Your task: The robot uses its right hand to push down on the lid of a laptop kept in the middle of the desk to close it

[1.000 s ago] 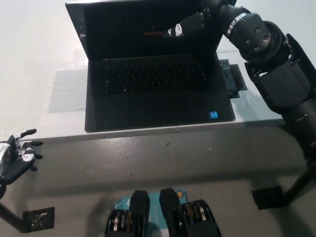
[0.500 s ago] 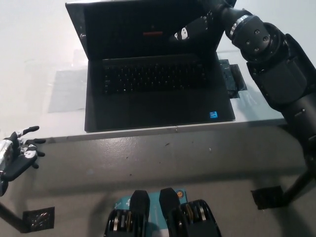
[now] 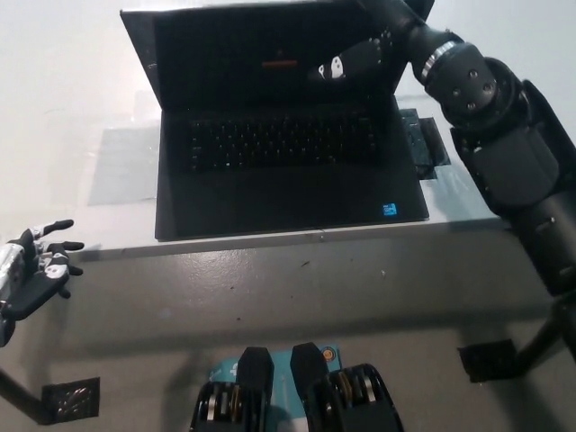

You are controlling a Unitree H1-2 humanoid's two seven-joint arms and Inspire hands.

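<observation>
**A:** Starting at your left, what is the white hand doing?

**B:** Your left hand [image 3: 31, 270] is resting low at the left, off the desk [image 3: 72, 108]. Its fingers are spread apart and it is holding nothing.

**A:** And in the middle?

**B:** The laptop [image 3: 279, 171] is sitting open in the middle of the desk. Its lid [image 3: 234, 54] is standing up at the far side and the keys are facing you. Just beside its right edge a small dark thing [image 3: 425, 144] is lying flat. I cannot tell what it is.

**A:** Then the black hand?

**B:** Your right hand [image 3: 355, 58] is reaching in from the right, over the lid's top right part and out of view. I cannot tell if its fingers are together or apart, or if it is touching the lid.

**A:** How will the lid feel?

**B:** I think it is thin, stiff and smooth, so fingers may be slipping on it. The hinge may be pushing back a little. Push on the top edge, near the middle, from behind, and go softly so the screen is not getting hurt.
</observation>
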